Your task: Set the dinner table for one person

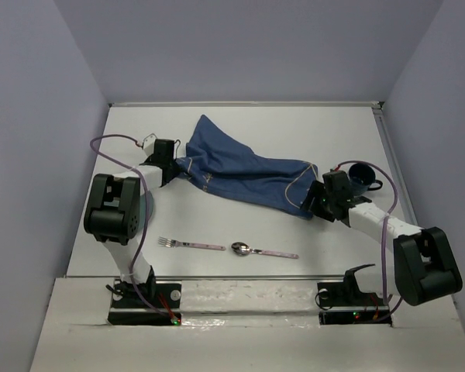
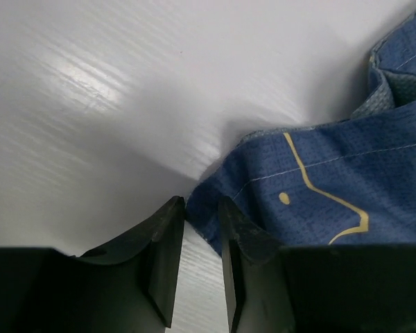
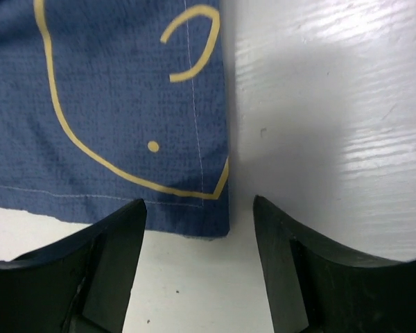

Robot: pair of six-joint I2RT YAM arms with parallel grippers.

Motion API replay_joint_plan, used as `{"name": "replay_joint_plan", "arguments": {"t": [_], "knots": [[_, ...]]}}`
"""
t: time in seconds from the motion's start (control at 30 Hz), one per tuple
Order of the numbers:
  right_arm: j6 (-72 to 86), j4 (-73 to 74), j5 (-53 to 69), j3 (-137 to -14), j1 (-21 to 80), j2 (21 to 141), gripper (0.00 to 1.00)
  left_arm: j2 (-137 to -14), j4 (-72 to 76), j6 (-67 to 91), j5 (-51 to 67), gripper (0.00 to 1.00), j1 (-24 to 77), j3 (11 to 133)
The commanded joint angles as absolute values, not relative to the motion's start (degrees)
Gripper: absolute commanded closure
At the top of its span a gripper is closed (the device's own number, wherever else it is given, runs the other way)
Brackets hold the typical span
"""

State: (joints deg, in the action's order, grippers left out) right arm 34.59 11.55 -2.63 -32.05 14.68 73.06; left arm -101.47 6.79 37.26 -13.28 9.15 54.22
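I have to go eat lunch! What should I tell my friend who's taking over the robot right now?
Left hand: jaws narrow at the left corner of the blue cloth; can't tell if it is pinched.
Right hand: open, straddling the cloth's right corner, which lies flat.
Cloth: bunched, slanting across the far half of the table.
Fork and spoon: in a line near the front edge.
Dark cup: just beyond the right hand.
Done: nothing arranged yet.
Left: probably flatten the cloth, then place fork, spoon and cup.

the dark blue mug [image 1: 365, 175] sits half hidden behind the right arm [image 1: 372, 221]. a grey round disc [image 1: 148, 208] peeks from under the left arm [image 1: 115, 208]. the large white bench [image 3: 347, 104] runs past every wrist-view edge.
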Motion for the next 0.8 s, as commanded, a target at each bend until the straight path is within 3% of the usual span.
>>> {"name": "replay_joint_plan", "arguments": {"t": [0.0, 0.17, 0.23, 0.27, 0.3, 0.33, 0.37, 0.47, 0.77], "knots": [[36.65, 9.76, 2.81, -31.47, 14.59, 74.53, 0.32, -103.09, 7.65, 36.65, -11.34, 0.62, 10.02, 57.39], [38.58, 7.91, 8.61, -28.83, 14.59, 73.83, 0.37, -98.00, 9.58, 37.70, -13.18, 0.59, 10.55, 55.29], [39.20, 6.07, 8.35, -27.60, 14.59, 74.70, 0.46, -91.53, 11.33, 38.76, -14.50, 0.49, 10.63, 52.40], [39.29, 5.72, 8.35, -27.68, 14.59, 75.49, 0.46, -91.49, 12.21, 39.11, -14.85, 0.45, 10.63, 51.16], [39.98, 4.84, 7.83, -28.29, 14.59, 77.59, 0.67, -86.88, 13.52, 39.29, -15.11, 0.39, 10.63, 48.02], [40.43, 3.62, 7.65, -28.30, 14.59, 77.61, 0.67, -86.84, 13.62, 39.29, -15.12, 0.36, 10.63, 47.99], [40.86, 2.65, 7.30, -28.47, 14.59, 78.04, 0.79, -85.01, 13.45, 39.03, -15.20, 0.32, 10.63, 47.47], [41.57, -1.04, 6.16, -30.75, 14.59, 78.31, 1.00, -82.80, 12.75, 38.67, -14.77, 0.24, 10.55, 45.36], [36.56, 3.60, 2.73, -50.14, 14.06, 71.64, 1.00, -81.12, 12.13, 39.55, -12.74, 0.22, 10.55, 38.50]]}}
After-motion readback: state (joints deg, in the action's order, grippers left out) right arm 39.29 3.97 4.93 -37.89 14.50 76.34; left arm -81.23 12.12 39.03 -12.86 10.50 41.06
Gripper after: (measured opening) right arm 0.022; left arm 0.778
